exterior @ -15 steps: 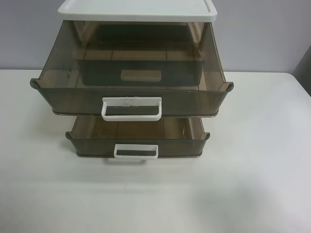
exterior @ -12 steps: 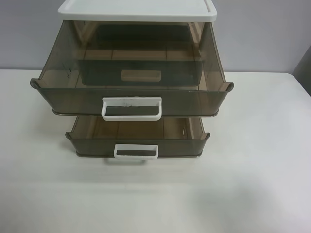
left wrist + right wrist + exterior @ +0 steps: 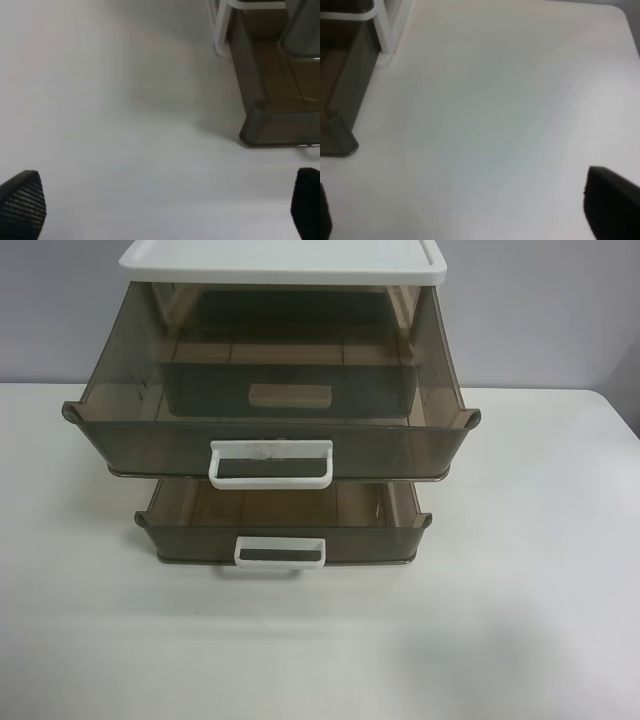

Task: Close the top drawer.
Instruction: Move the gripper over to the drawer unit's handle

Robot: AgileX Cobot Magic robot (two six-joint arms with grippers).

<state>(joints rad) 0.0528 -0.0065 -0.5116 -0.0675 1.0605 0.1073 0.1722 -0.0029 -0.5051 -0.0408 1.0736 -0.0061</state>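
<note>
Smoky-brown translucent plastic top drawer (image 3: 150, 435) is open: pulled well out from under the flat white plastic lid of the drawer unit (image 3: 280, 262). Its front overhangs the shallower smoky drawer below (image 3: 190, 537), which is also pulled part-way out. The wide white loop handle (image 3: 270, 464) sits centred on the top drawer's front, with faint dark scuffs on its upper bar. Nothing is touching it.

The unit stands on the white counter (image 3: 520, 590).

Left pincer (image 3: 162, 207): wide, black fingertips (image 3: 20, 205) well apart, holding nothing. It hangs over bare counter to one side of the unit, near a drawer's front corner but clear of it.

Right pincer (image 3: 467, 212): also wide, empty, over bare counter on the unit's other side and well apart from it.
</note>
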